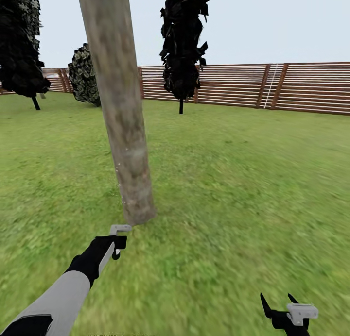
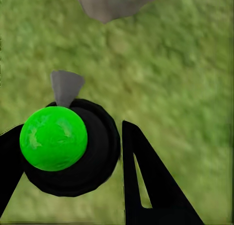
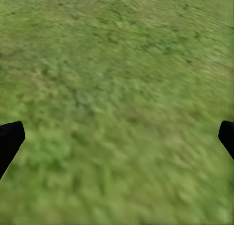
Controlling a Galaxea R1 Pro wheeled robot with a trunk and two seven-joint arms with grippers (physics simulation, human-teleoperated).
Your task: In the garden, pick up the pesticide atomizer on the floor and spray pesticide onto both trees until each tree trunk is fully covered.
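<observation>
Left wrist view: the atomizer (image 2: pixel 54 137), green-topped on a black body, sits clamped in the left gripper (image 2: pixel 73 156), its grey nozzle toward the tree trunk (image 1: pixel 121 122) rising from the lawn (image 1: pixel 233 180). No lettering is legible. The right gripper (image 1: pixel 279 304) hangs spread and empty over the lawn.

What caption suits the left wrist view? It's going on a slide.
Left gripper holds the pesticide atomizer over grass, nozzle toward the tree trunk base.

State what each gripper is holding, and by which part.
Left gripper holds the atomizer around its black body below the green cap. Right gripper is open, empty.
</observation>
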